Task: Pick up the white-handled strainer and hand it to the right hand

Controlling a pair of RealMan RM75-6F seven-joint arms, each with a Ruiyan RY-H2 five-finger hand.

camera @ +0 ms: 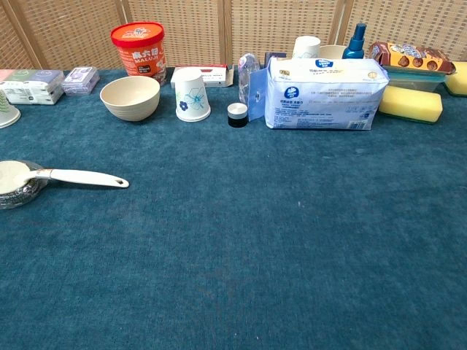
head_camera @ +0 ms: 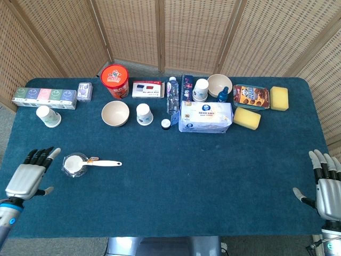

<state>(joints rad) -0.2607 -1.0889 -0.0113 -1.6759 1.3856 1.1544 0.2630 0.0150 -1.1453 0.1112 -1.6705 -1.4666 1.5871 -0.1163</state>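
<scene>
Woven screens stand behind the blue bench [head_camera: 176, 181], where the strainer [head_camera: 89, 163] lies flat near the left edge, white handle pointing toward the centre. Both are empty with fingers spread — the left robot hand [head_camera: 30, 176] just beside the strainer's head, the right robot hand [head_camera: 326, 188] well apart. Because the handle lies low, it could be nudged away or pinched poorly — then dropped at the handover.

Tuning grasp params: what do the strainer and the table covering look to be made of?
Strainer: handle looks like smooth white plastic with a slight sheen and a hang hole at its end; the head's edge glints grey in the chest view, probably coiled steel wool, though too small to confirm. Table covering: matte teal fabric, with a felt- or carpet-like nap.
</scene>
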